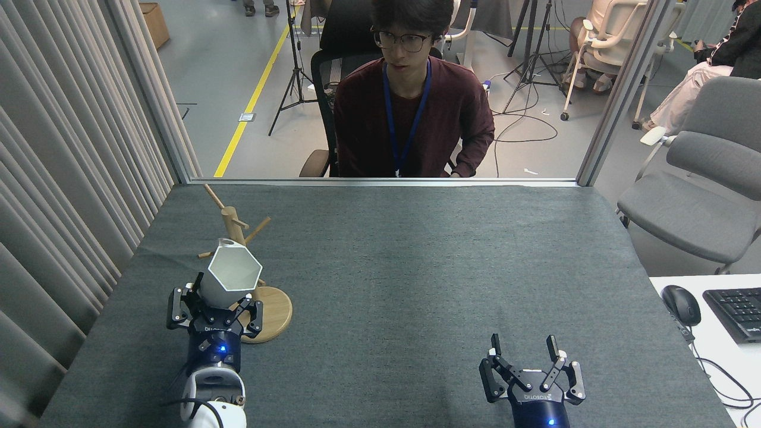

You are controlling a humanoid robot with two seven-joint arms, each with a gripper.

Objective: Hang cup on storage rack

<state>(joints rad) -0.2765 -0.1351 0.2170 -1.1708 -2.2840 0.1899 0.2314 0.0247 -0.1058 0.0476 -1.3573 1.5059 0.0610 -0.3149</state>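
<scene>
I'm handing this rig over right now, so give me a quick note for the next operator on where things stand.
Left gripper: jaws letting go of the cup, above the table, mouth facing the camera, in front of the storage rack.
Right gripper: jaws open, empty, low at the near right.
Rack stands upright on the table's left side, the cup hanging on one of its pegs.
Done: cup picked up and brought to the rack.
Left: finish opening the left gripper, back it away from the cup.

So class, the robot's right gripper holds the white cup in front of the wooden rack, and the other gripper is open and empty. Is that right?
Not quite. The head view shows the left gripper letting go of the cup at the rack. The right gripper is the open, empty one.
</scene>
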